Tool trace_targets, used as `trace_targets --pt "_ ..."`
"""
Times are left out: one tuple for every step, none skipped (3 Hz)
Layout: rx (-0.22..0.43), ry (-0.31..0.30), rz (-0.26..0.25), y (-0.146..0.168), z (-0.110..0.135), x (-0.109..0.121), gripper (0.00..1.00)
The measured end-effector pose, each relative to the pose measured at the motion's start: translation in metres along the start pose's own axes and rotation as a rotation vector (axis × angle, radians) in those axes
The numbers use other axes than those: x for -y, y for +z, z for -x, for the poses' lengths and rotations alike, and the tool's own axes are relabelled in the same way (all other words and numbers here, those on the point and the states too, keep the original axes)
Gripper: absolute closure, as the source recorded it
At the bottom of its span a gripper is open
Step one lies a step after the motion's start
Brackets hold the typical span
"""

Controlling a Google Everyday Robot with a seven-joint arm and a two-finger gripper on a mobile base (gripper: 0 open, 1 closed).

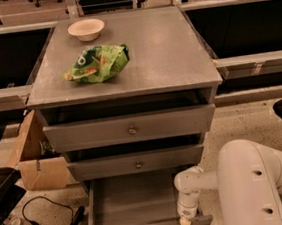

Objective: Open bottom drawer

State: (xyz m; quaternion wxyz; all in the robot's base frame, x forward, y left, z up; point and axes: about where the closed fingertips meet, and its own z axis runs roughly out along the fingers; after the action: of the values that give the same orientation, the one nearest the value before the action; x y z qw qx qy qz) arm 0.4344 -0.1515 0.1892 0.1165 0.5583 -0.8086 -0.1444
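bottom drawer (pixel 133 202): lowest tier, already pulled well out.
gripper (pixel 186 222): at its near right front edge; open or closed, i cannot tell.
risk: pulling more may bring it off the rails.

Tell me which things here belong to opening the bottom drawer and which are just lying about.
For the job: bottom drawer, pulled out; pincer, at the drawer's front right edge.
Lying about: white bowl and green bag on the cabinet; cardboard box and black cable beside it.
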Motion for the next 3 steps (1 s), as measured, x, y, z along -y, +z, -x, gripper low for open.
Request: trace_targets --pt "0.0 0.0 0.0 0.0 0.0 0.0 0.28" --pt "0.0 0.0 0.0 0.0 0.0 0.0 0.05" --pt "0.007 -0.039 -0.016 -0.013 -0.001 -0.004 0.0"
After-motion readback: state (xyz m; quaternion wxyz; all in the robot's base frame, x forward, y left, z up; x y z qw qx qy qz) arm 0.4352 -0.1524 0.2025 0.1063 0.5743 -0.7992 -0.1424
